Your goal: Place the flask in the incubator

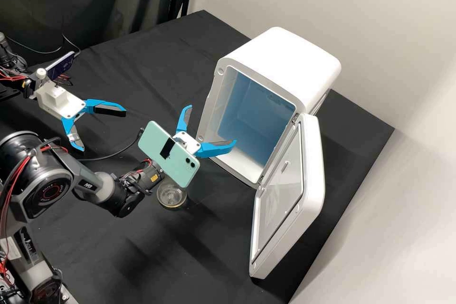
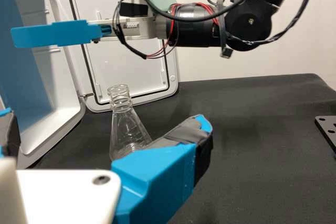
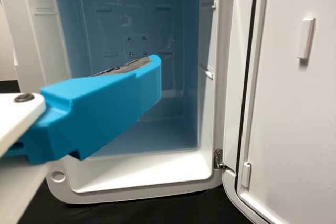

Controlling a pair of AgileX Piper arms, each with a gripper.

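A clear, empty conical flask (image 2: 125, 124) stands upright on the black bench, its base showing in the high view (image 1: 171, 196) under the right arm's wrist. The white incubator (image 1: 285, 57) stands with its door (image 1: 289, 190) swung wide and its blue inside (image 3: 136, 51) bare. My left gripper (image 1: 90, 119) hovers open some way to the left of the flask, one finger (image 2: 173, 156) low in front of it. My right gripper (image 1: 206, 132) is open just before the incubator's mouth, its finger (image 3: 105, 103) pointing into the chamber, with nothing held.
A mint-green phone (image 1: 168, 153) rides on the right arm's wrist above the flask. The right arm (image 2: 231, 19) crosses over the flask in the left wrist view. A black plate (image 2: 328, 129) lies on the bench. The bench's edge (image 1: 361, 185) runs close behind the open door.
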